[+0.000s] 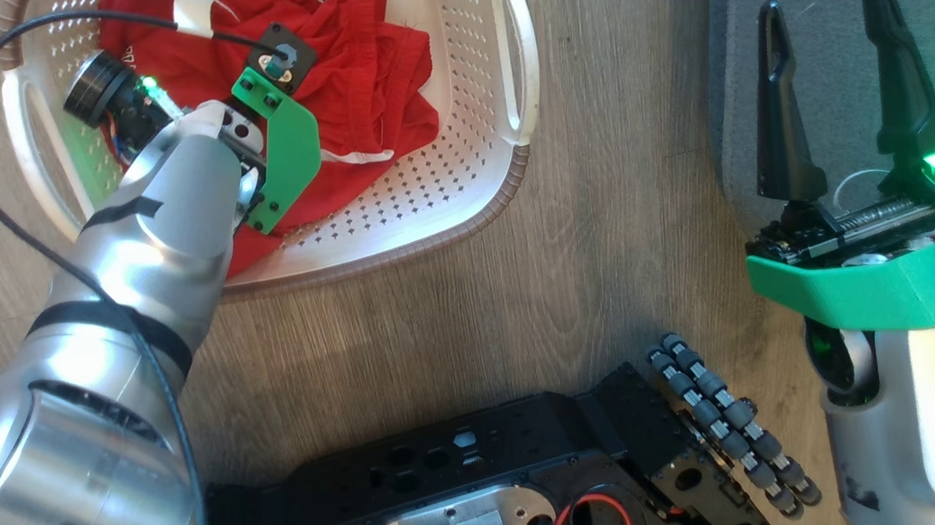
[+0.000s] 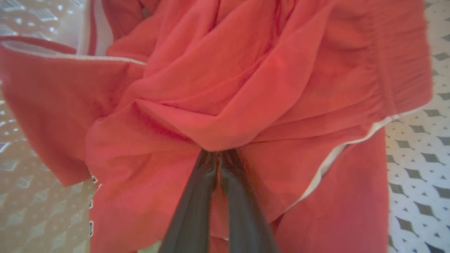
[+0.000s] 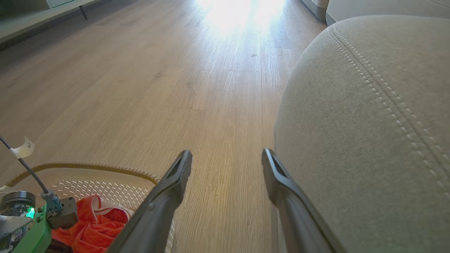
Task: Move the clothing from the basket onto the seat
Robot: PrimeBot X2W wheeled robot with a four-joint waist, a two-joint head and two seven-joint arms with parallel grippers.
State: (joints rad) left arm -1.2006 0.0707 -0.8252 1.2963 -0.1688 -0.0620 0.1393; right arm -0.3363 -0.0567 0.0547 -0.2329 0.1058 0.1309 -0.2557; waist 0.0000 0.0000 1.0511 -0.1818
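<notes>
basket [image 1: 464, 191]: 1 | basket handles [image 1: 523, 63]: 2 | seat [image 3: 369, 123]: 1 | clothing [image 1: 365, 85]: 1 red heap, garment count indeterminate | grippers: 2, left gripper [image 2: 218, 154], right gripper [image 3: 226, 154] | fingers [image 3: 168, 196] per gripper: 2

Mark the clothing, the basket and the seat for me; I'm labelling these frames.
clothing [image 1: 365, 85]: head view, on the crumpled red fabric.
basket [image 1: 464, 176]: head view, on its bare perforated wall.
seat [image 3: 351, 123]: right wrist view, on the rounded grey upholstery.

The bright red cloth clothing [image 2: 246, 88] looks thin, soft, matt and wrinkled. The cream perforated plastic basket [image 1: 463, 160] is smooth, with slight gloss. The large grey upholstered seat [image 3: 351, 123] is matt woven fabric. The pale wood-grain floor [image 1: 608, 233] shines softly.
</notes>
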